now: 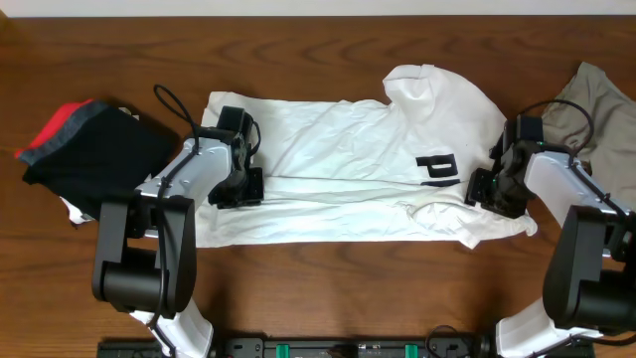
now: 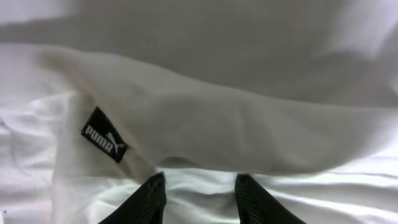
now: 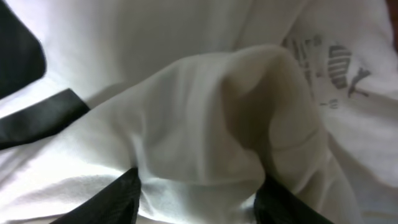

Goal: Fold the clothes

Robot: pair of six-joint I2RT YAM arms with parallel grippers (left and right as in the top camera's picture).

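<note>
Your left claw [image 2: 199, 200] stands with its jaws apart on the large white short-sleeved cotton T-shirt [image 1: 338, 149]. Flat cloth shows in the gap, and a raised fold runs just ahead of the tips. A small black woven Puma label [image 2: 104, 142] sits ahead and to the left of them. Your right claw [image 3: 205, 194] has a bunched ridge of the same shirt filling its gap; you cannot tell whether it pinches. The shirt spreads wide between the two claws, its near hem just behind them. Outward of the left claw lies a crumpled black and red garment pile [image 1: 84, 149], just off the shirt's edge. Outward of the right claw lies a khaki-grey garment [image 1: 596, 109]. Bare dark brown wooden table [image 1: 328, 288] is open behind both.
</note>
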